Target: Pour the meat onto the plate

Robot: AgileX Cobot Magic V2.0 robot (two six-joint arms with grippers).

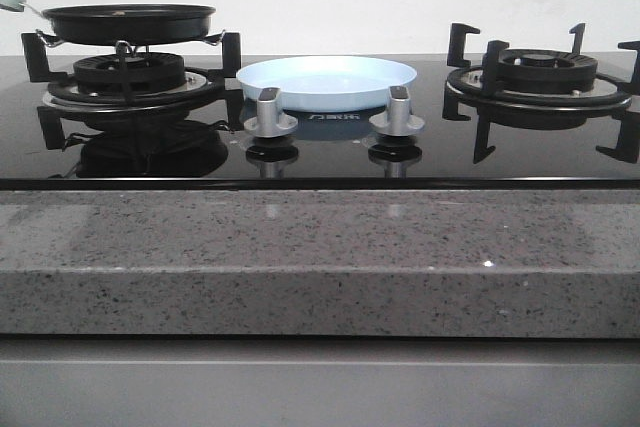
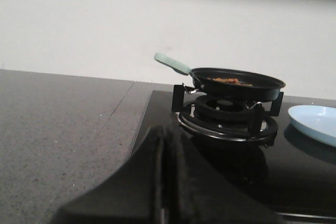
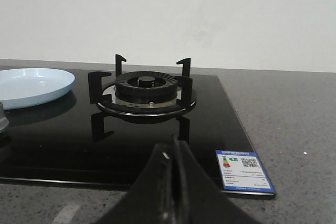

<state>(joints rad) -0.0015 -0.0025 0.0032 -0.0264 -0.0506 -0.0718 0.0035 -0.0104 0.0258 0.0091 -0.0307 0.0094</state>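
Right up close we see our left claw (image 2: 167, 182), and its two black fingers are pressed flat together with nothing between them. Past its tips sits the black frying pan (image 2: 239, 83) up on the left burner (image 2: 227, 115). We can see the meat (image 2: 229, 81) inside the pan, a little heap of orange-brown bits. The pan's pale green handle (image 2: 172, 63) sticks out on the side away from the plate (image 2: 315, 122). The plate is just to the right of the pan and burner, off to one side of our left claw.

Our right claw (image 3: 175, 182) is squeezed tight too, and it holds nothing. Ahead of its tips is the right burner (image 3: 145, 88), with no pot on it. The pale blue plate sits on the far side of that burner from the sticker (image 3: 243, 169), which lies on the black glass stove top (image 3: 63, 140) close beside our right claw.

From the front, the plate rests between the two burners, just behind two silver knobs (image 1: 269, 114). A gray stone counter (image 1: 320, 257) runs along the near edge of the stove.
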